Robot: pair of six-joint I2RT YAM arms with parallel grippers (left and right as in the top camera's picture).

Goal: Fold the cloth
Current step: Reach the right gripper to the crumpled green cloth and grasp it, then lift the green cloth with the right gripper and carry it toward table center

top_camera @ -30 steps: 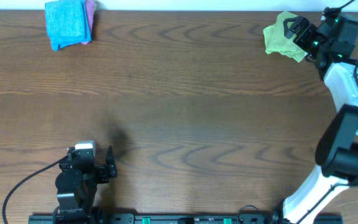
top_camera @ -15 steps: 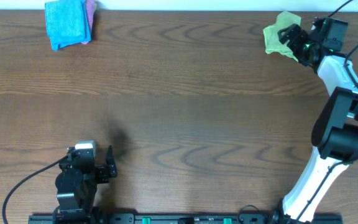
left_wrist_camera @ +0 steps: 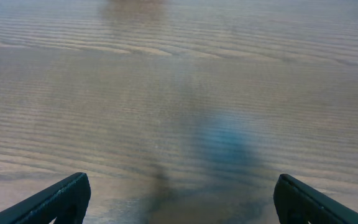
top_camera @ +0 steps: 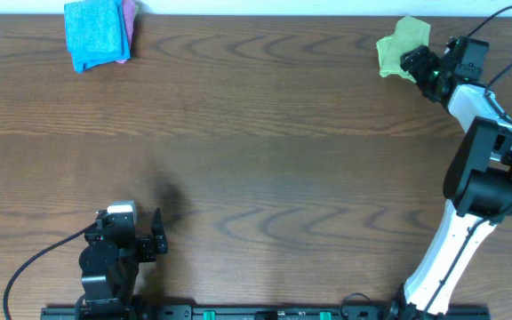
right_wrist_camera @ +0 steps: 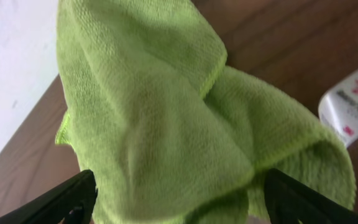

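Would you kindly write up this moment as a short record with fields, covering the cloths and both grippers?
cloth: lime-green, crumpled, far right corner of the table
white tag: at one edge of the cloth
right gripper: open, jaws either side of the cloth
left gripper: open, near front left, over bare table, holding nothing
blue cloth: far left corner
pink cloth: peeking out beside the blue cloth
fold: not yet begun
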